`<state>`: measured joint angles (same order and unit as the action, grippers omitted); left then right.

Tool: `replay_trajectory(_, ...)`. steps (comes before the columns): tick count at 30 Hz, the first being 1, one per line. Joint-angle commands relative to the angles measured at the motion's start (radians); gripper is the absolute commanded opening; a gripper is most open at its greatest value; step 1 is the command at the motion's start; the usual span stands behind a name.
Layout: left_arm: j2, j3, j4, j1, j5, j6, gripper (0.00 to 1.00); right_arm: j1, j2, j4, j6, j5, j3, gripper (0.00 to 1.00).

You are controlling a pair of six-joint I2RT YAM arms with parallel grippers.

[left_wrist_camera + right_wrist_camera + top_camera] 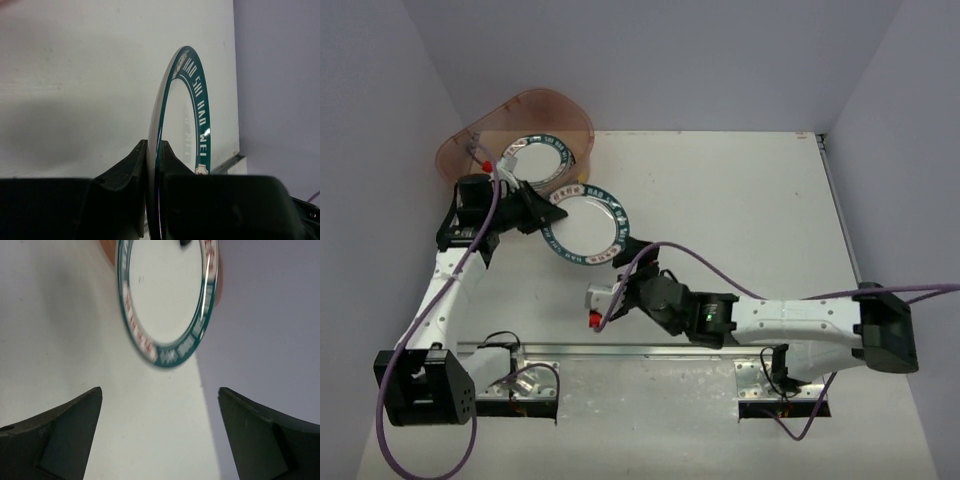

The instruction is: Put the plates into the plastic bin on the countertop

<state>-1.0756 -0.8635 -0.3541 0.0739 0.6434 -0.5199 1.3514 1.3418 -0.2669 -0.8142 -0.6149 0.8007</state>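
Your left gripper (155,155) is pinched shut on the rim of a plate (588,222), one finger on each face. You hold it by the edge nearest the bin (460,150), and the plate reaches out to the right from the fingers, toward the middle of the table (740,220). It is round, so it has no long axis. Its face looks up in the top view, and the left wrist camera sees it edge-on. It does not touch the table.

The plate is thin and glossy, with a white centre inside a teal band carrying white lettering.

The bin, translucent pinkish-brown plastic with rounded walls, sits at the far left corner. A second plate (538,163) with the same teal rim lies inside it.

Your right gripper (160,425) is spread wide and holds nothing, near the middle of the table, with its dark fingers pointing at the held plate.
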Motion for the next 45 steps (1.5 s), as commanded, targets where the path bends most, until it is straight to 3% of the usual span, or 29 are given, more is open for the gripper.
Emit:
replay_trajectory(1, -0.069, -0.168, 0.184, 0.168, -0.159, -0.223, 0.00, -0.265, -0.132, 0.244, 0.559, 0.133, 0.051, 0.99)
replay_trajectory(3, -0.112, -0.237, 0.201, 0.202, -0.225, -0.274, 0.00, -0.388, -0.118, 0.360, 0.749, 0.040, 0.111, 0.99)
replay_trajectory(4, -0.150, -0.266, 0.210, 0.214, -0.270, -0.307, 0.00, -0.491, -0.113, 0.477, 0.923, 0.046, 0.154, 0.99)
replay_trajectory(7, -0.249, -0.324, 0.253, 0.218, -0.375, -0.365, 0.00, -0.717, -0.111, 0.579, 1.186, 0.217, 0.183, 0.99)
replay_trajectory(10, -0.359, -0.374, 0.331, 0.219, -0.408, -0.394, 0.00, -0.825, -0.172, 0.414, 1.238, 0.338, 0.115, 0.99)
replay_trajectory(12, -0.473, -0.421, 0.400, 0.219, -0.400, -0.392, 0.00, -0.914, -0.229, 0.300, 1.290, 0.546, 0.027, 0.99)
replay_trajectory(14, -0.520, -0.472, 0.421, 0.219, -0.403, -0.384, 0.00, -0.970, -0.223, 0.280, 1.354, 0.705, 0.050, 0.99)
replay_trajectory(16, -0.601, -0.520, 0.453, 0.223, -0.400, -0.368, 0.00, -1.057, -0.193, 0.235, 1.475, 0.973, 0.076, 0.99)
replay_trajectory(18, -0.656, -0.538, 0.499, 0.226, -0.389, -0.349, 0.01, -1.095, -0.178, 0.139, 1.568, 1.116, 0.074, 0.99)
replay_trajectory(23, -0.751, -0.592, 0.513, 0.231, -0.358, -0.301, 0.05, -1.105, -0.179, 0.083, 1.609, 1.256, 0.083, 0.99)
replay_trajectory(25, -0.787, -0.597, 0.502, 0.231, -0.353, -0.299, 0.11, -1.106, -0.207, 0.088, 1.594, 1.248, 0.072, 0.99)
replay_trajectory(30, -0.886, -0.673, 0.383, 0.234, -0.358, -0.280, 0.36, -1.105, -0.232, 0.141, 1.543, 1.226, 0.080, 0.99)
replay_trajectory(34, -1.013, -0.938, 0.115, 0.236, -0.366, -0.226, 0.69, -1.106, -0.248, 0.214, 1.485, 1.197, 0.103, 0.99)
replay_trajectory(36, -1.053, -1.017, 0.029, 0.232, -0.369, -0.208, 0.99, -1.106, -0.254, 0.254, 1.470, 1.182, 0.119, 0.99)
replay_trajectory(40, -1.185, -1.192, -0.197, 0.201, -0.421, -0.140, 1.00, -1.106, -0.271, 0.264, 1.463, 1.158, 0.120, 0.99)
replay_trajectory(45, -1.204, -1.238, -0.269, 0.180, -0.484, -0.102, 1.00, -1.106, -0.287, 0.328, 1.444, 1.118, 0.137, 0.99)
